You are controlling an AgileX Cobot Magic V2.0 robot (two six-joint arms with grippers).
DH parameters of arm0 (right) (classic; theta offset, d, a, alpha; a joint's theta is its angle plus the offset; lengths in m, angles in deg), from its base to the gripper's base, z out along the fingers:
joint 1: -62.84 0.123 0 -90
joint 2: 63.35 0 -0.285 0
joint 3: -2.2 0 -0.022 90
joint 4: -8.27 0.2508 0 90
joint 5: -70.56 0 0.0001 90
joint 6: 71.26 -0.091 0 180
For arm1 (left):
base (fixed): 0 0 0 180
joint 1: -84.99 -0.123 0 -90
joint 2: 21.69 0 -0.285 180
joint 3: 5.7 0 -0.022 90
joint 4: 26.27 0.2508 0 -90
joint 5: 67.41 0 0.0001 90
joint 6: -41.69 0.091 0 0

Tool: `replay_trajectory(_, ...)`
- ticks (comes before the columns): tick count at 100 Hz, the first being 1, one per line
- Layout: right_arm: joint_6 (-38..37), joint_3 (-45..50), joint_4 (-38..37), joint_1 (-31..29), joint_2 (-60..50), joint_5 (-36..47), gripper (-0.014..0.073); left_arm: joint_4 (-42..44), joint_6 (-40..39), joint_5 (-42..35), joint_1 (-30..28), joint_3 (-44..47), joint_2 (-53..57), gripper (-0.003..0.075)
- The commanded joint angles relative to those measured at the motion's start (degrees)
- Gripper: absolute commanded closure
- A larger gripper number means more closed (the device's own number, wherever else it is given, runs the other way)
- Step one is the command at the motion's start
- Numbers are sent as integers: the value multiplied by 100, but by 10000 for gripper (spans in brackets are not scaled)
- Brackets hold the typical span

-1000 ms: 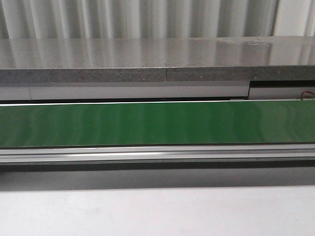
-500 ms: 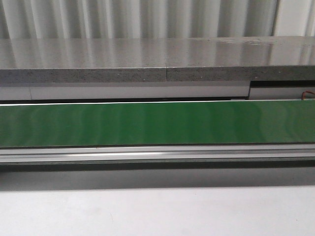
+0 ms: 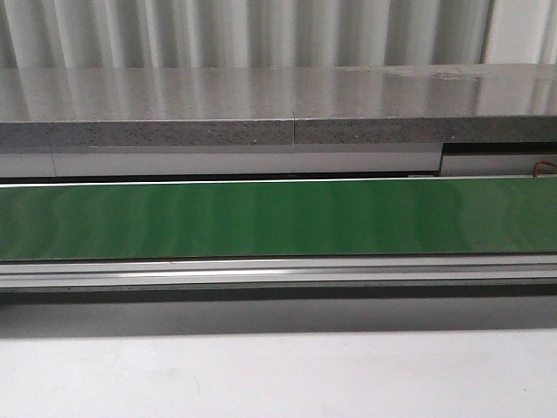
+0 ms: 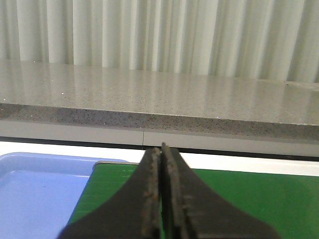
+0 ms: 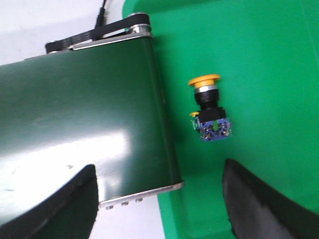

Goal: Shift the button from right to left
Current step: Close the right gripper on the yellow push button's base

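The button (image 5: 209, 107) shows only in the right wrist view. It has an orange-yellow cap, a dark collar and a blue-grey block with a green mark, and it lies on its side on the floor of a green tray (image 5: 269, 59). My right gripper (image 5: 159, 189) is open and empty, hanging above the tray and the end of the dark green conveyor belt (image 5: 75, 114), apart from the button. My left gripper (image 4: 162, 164) is shut and empty above the other end of the belt (image 4: 249, 199). Neither gripper nor the button shows in the front view.
A blue tray (image 4: 35, 194) sits beside the belt's end in the left wrist view. The front view shows the long green belt (image 3: 278, 218), its metal rail (image 3: 278, 272), a grey stone shelf (image 3: 261, 104) behind and the white table (image 3: 278, 374) in front.
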Motion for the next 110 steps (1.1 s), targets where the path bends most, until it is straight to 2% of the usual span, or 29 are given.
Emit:
replay_trajectory(1, 410, -214, 95, -215, 168, 451, 67, -46, -18, -432, -19, 134, 201, 740)
replay_trajectory(26, 526, -214, 100, -763, 1116, 897, 67, -46, -18, -432, -19, 134, 201, 740)
replay_trajectory(47, 569, -228, 100, -971, 1678, 1263, 67, -46, -18, -432, -19, 134, 201, 740)
replay_trajectory(101, 818, -629, 100, -1031, 2910, 1483, 67, -46, -18, -432, -19, 134, 201, 740)
replay_trajectory(110, 818, -629, 100, -1031, 3090, 1533, 88, -46, -18, -432, -19, 134, 201, 740)
